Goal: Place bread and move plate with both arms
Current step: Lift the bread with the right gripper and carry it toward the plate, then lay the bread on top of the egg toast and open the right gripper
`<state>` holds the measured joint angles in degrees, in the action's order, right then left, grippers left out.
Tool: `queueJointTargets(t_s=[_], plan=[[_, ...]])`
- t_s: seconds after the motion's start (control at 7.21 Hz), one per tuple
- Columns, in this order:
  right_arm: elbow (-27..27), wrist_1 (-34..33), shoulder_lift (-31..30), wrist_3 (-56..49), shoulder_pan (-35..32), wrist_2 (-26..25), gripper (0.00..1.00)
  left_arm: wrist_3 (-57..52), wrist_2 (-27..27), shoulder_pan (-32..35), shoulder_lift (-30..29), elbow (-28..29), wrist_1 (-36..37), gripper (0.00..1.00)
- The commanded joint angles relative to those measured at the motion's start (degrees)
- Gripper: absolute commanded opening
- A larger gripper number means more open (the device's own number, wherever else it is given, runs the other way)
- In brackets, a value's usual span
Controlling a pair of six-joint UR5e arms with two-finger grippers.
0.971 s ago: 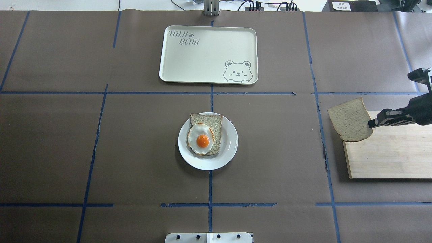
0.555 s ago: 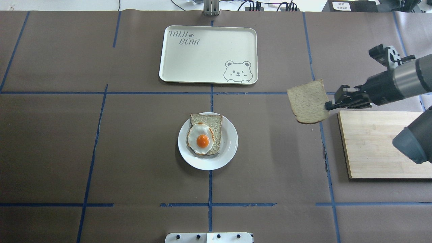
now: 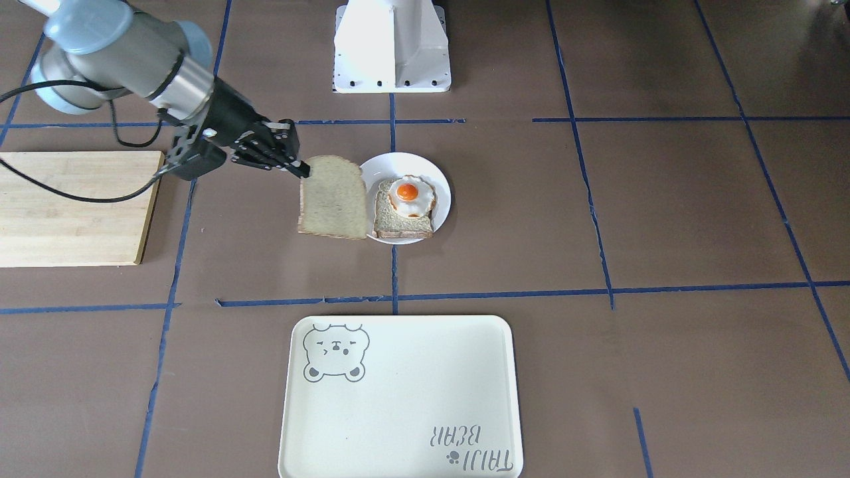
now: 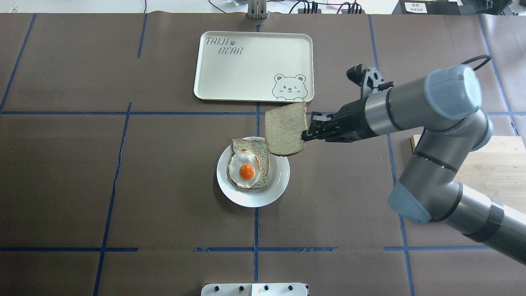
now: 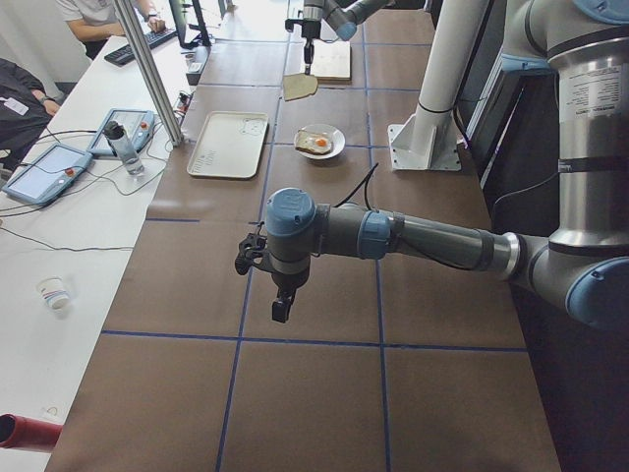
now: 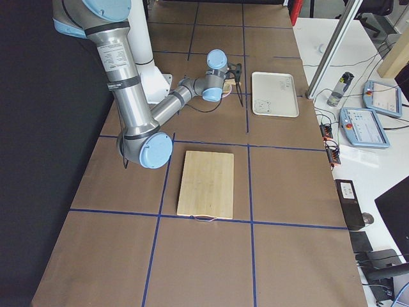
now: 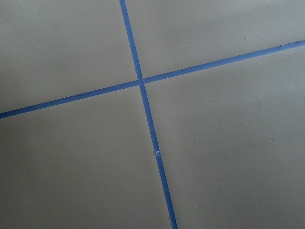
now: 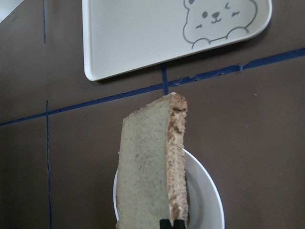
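tan pitted bread [image 4: 284, 130] in right end effector [image 4: 305, 135] near round white plate [image 4: 279, 181]

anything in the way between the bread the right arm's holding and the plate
Nothing visible. The bread, held by the right tool, hangs near the plate; only the egg-topped slice lies on it.

Bear-print tray [image 4: 246, 70], wooden board [image 3: 66, 206], egg-topped slice [image 4: 265, 164], white pedestal [image 3: 392, 46]
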<state>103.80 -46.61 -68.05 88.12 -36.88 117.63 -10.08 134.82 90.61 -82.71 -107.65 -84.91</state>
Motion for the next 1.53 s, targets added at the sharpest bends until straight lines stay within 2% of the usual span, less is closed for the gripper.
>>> queueJointTargets(t_s=[0.0,0.28,0.69,0.83,0.97,1.11,1.25,1.39], plan=[[-0.35,-1.55,2.92,3.01,10.56,-15.17,0.00,-0.03,0.18,0.00,0.00,0.07,0.01,1.00],[-2.01,-2.78,5.55,5.13,13.58,-21.98,0.00,-0.03,0.18,0.00,0.00,-0.01,0.01,1.00],[-4.83,-2.08,5.12,4.53,15.43,-23.32,0.00,-0.03,0.27,0.00,0.00,-0.19,0.01,1.00],[-5.36,-2.17,4.69,4.17,15.44,-23.24,0.03,-0.03,0.27,0.00,0.00,-0.19,0.01,1.00],[-6.23,-2.08,4.68,3.91,15.44,-23.15,0.32,-0.03,0.27,0.00,0.00,-0.19,0.01,1.00],[-6.33,-2.78,4.59,3.82,15.26,-23.15,0.76,0.05,0.27,0.00,0.00,-0.19,0.01,1.00],[-6.24,-3.40,4.59,3.64,15.00,-22.80,0.99,-0.03,0.27,0.00,0.00,-0.19,0.01,1.00],[-5.89,-7.93,4.68,2.42,12.65,-19.58,0.99,0.05,0.27,0.00,-0.09,-0.10,0.01,1.00]])
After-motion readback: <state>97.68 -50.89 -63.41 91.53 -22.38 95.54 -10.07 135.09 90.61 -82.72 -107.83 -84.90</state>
